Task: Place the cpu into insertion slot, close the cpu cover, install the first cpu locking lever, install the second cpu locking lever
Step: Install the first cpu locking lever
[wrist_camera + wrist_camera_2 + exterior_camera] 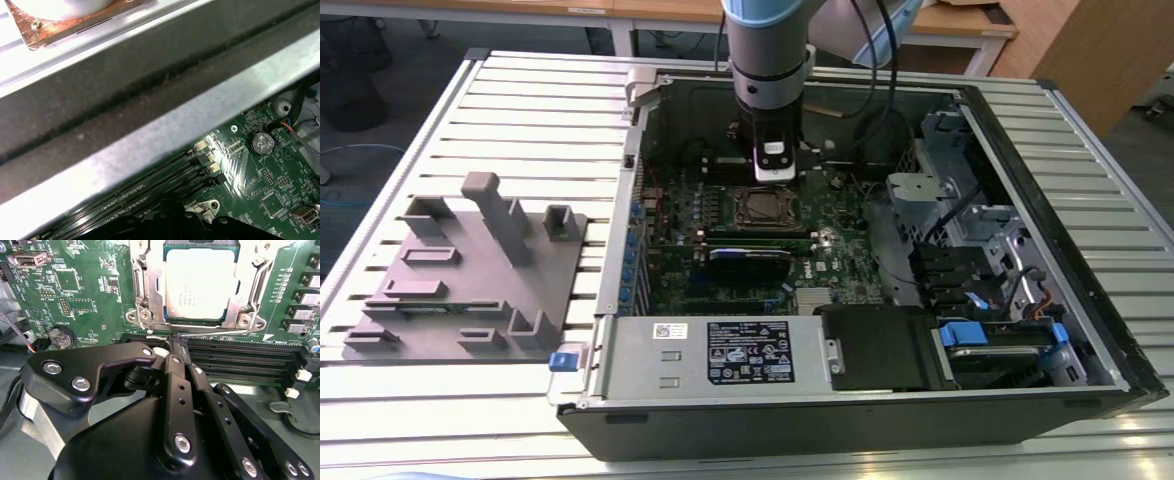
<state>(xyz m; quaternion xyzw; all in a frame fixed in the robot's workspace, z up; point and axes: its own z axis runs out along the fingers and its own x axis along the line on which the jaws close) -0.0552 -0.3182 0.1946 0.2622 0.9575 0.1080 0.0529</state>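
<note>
Slatted metal table (520,100) carries an open computer case (627,400), where the cpu (199,282) sits in the insertion slot (740,208) under the lowered cpu cover (141,285). The gripper (178,341), fingers pressed together, touches a thin locking lever (220,332), with memory slots (240,360) crowding just beside.

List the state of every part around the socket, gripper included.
Dull silver-grey square cpu: lying flat inside the cover's cut-out.
Square silvery metal cpu cover: down over the cpu's edges.
Thin silvery locking lever rod: low along the cover's edge; latching not discernible.
Black gripper: shut, tips at that rod.
Black computer case: on its side, open.
</note>
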